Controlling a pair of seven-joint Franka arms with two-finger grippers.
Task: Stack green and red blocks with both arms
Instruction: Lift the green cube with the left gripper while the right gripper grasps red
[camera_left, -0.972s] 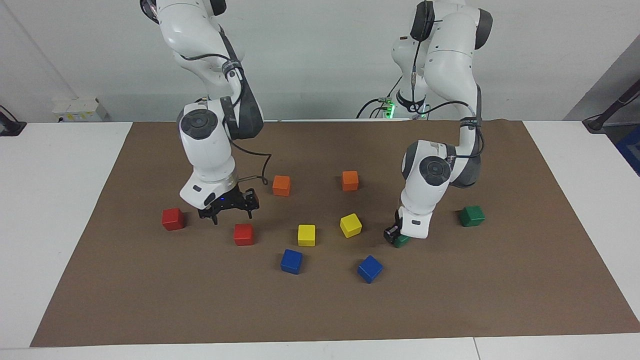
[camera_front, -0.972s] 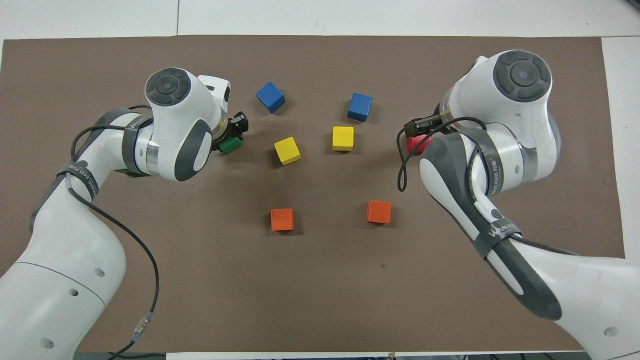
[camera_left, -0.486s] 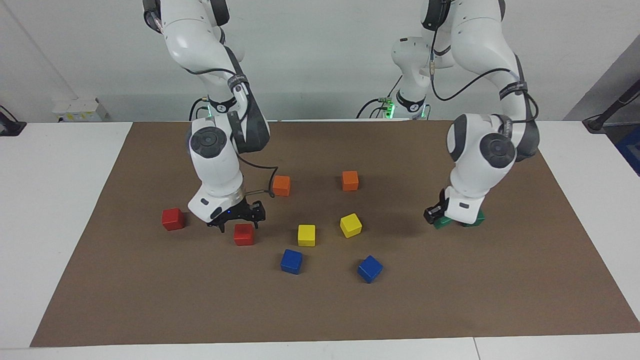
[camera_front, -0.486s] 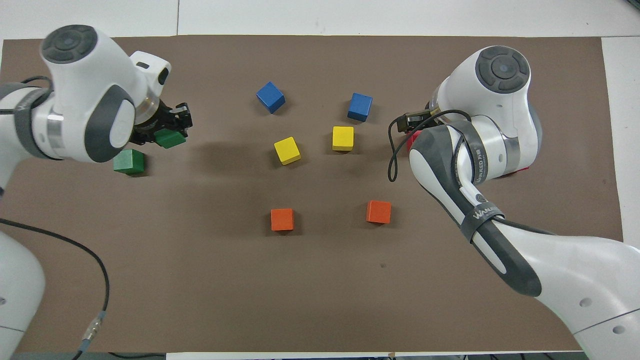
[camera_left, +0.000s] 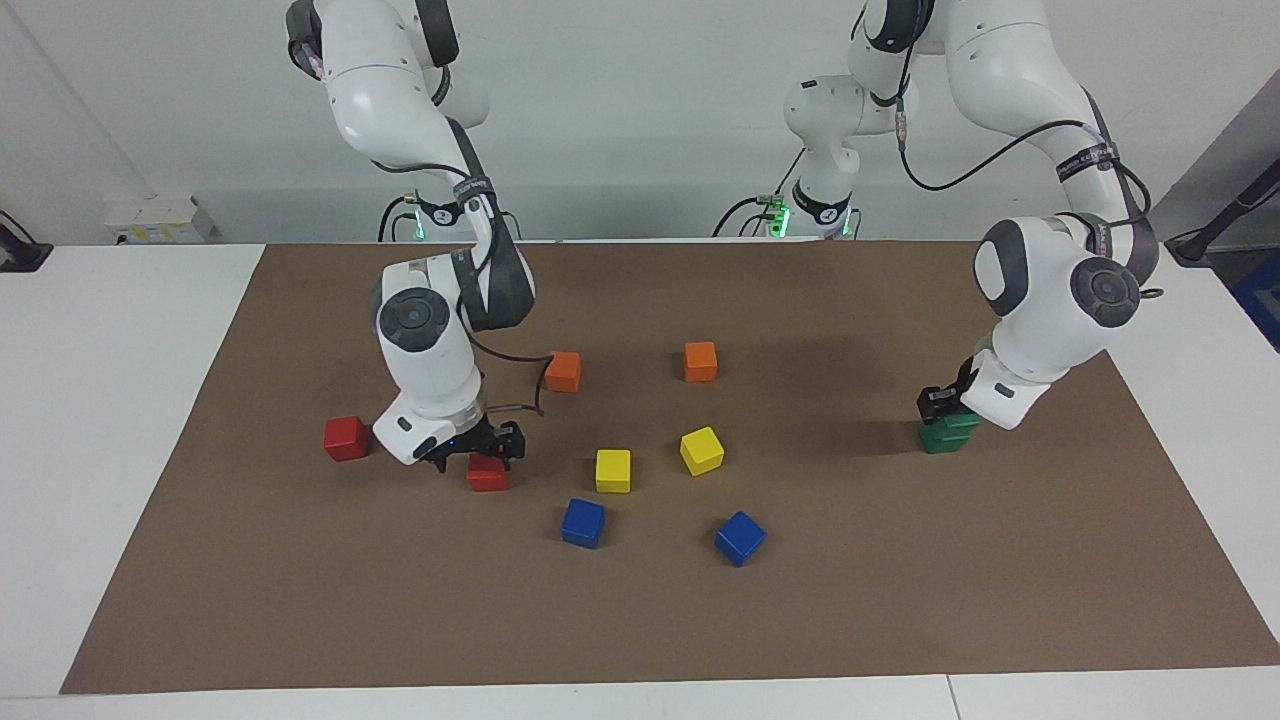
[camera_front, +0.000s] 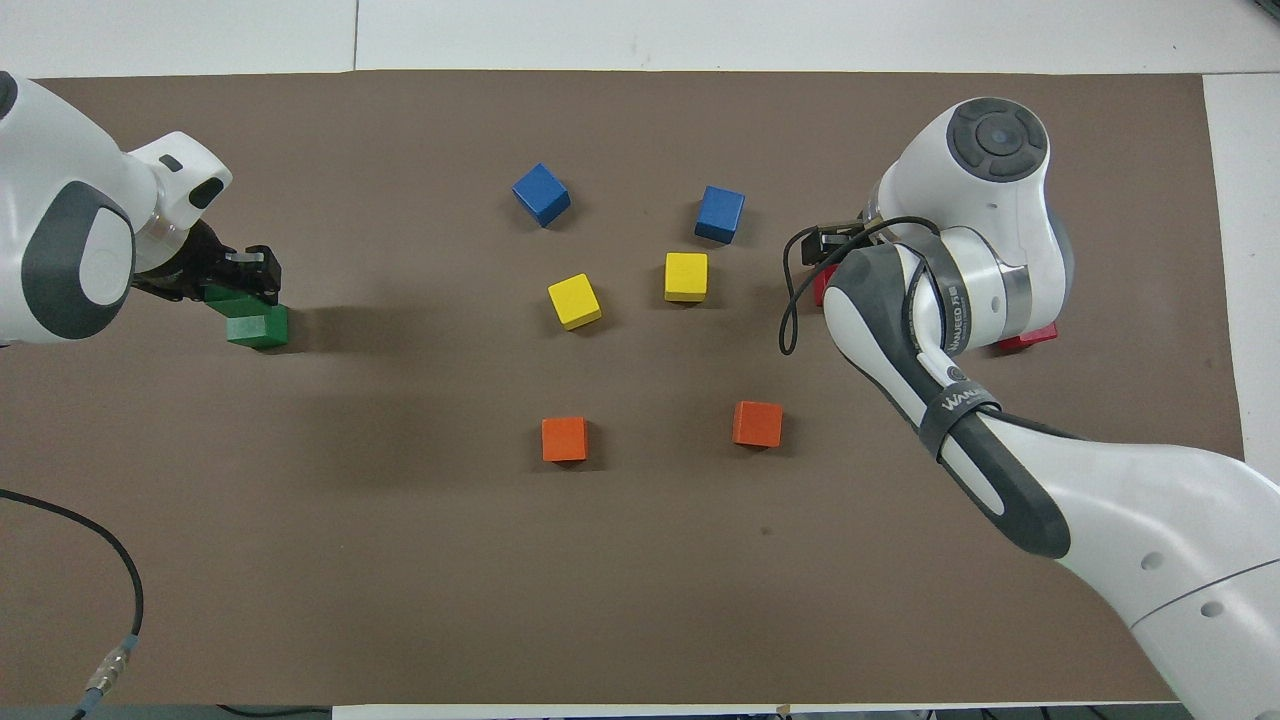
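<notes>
My left gripper (camera_left: 943, 407) is shut on a dark green block (camera_left: 958, 420) and holds it above the second green block (camera_left: 940, 440), at the left arm's end of the mat. The overhead view shows the left gripper (camera_front: 238, 281) with the held block (camera_front: 222, 297) over the lower one (camera_front: 258, 328). My right gripper (camera_left: 478, 455) is open above a red block (camera_left: 487, 475). The second red block (camera_left: 346, 438) sits beside it, toward the right arm's end. In the overhead view the right arm hides most of both red blocks (camera_front: 1030, 337).
Two orange cubes (camera_left: 563, 371) (camera_left: 700, 361) lie nearer to the robots at the middle of the brown mat (camera_left: 640, 620). Two yellow cubes (camera_left: 613, 470) (camera_left: 701, 450) and two blue cubes (camera_left: 583, 522) (camera_left: 739, 537) lie farther out.
My left gripper has carried the green block toward the left arm's end and brought it up over the second green block. My right gripper has come down toward the red block.
</notes>
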